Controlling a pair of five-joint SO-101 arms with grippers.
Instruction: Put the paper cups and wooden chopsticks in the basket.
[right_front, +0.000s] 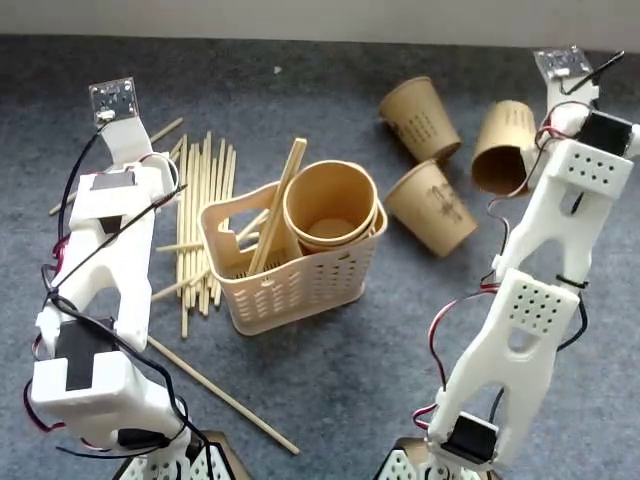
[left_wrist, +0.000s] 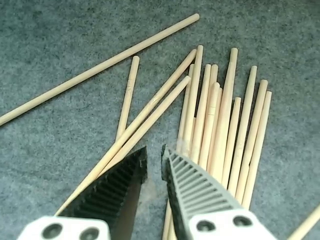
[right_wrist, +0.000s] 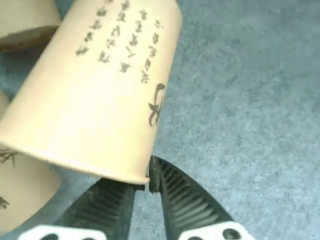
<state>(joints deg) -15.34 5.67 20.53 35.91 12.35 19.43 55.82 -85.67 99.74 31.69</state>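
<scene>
We find the basket standing upright at mid-bench, on the grey bench. It holds a nested stack of cups, mouths up, with at least two rims showing. Several chopsticks also lean in it, their tops above the rim.

Outside the basket, on the left arm's side, we note a loose pile of chopsticks lying flat, its nearest sticks just beside the basket wall. One single chopstick lies apart, near the left arm's base.

On the right arm's side three cups lie on their sides. The far cup and the near cup lie closer to the basket, and the end cup lies beside the right arm.

The left gripper hangs over the pile. Its jaws stand narrowly apart, with bare bench between them and no stick held.

The right gripper is at the rim of the end cup. Its jaws are drawn together on the rim edge, and the dark finger's tip is hidden behind the cup wall.
</scene>
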